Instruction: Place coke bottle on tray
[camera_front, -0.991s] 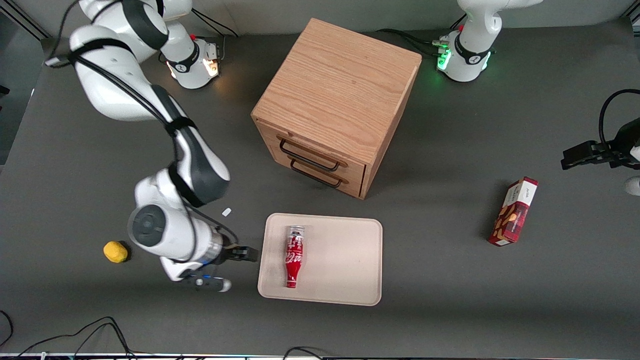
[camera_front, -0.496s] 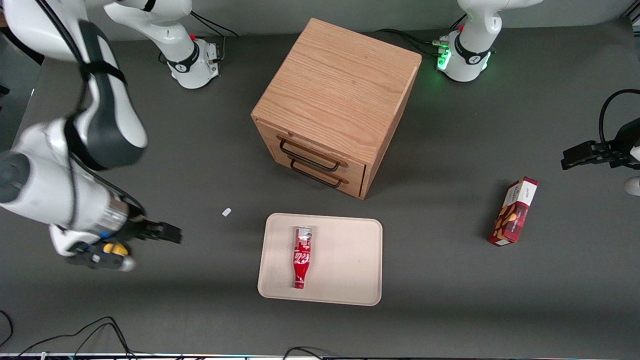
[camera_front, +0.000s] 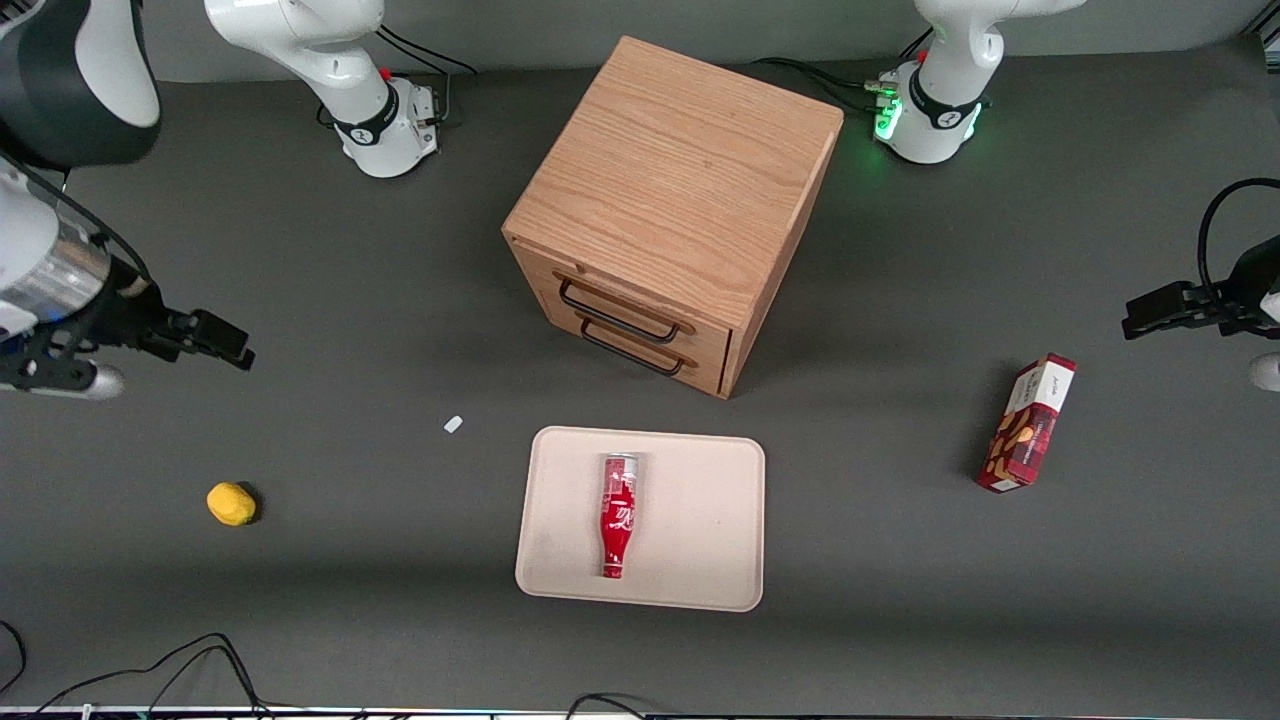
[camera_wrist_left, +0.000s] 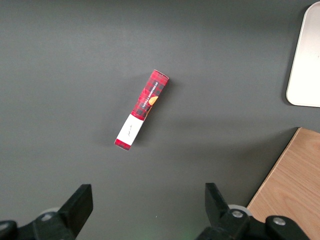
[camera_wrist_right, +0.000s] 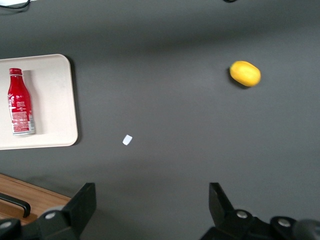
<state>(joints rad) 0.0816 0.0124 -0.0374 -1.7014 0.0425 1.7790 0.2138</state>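
- The coke bottle (camera_front: 620, 515) lies flat on the tray (camera_front: 700, 520), neck nearest the front camera.
- The gripper (camera_front: 215, 338) hangs empty toward the working arm's end of the desk (camera_front: 900, 620), fingers (camera_wrist_right: 82, 205) apart.
- Only the front view shows the whole wooden drawer cabinet (camera_front: 672, 210).

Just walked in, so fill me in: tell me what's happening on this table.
The small red contoured coke bottle lies on its side on the flat cream-beige tray, in front of the wooden drawer cabinet. The right arm's claw hangs open and empty above bare table toward the working arm's end, well clear of the tray.
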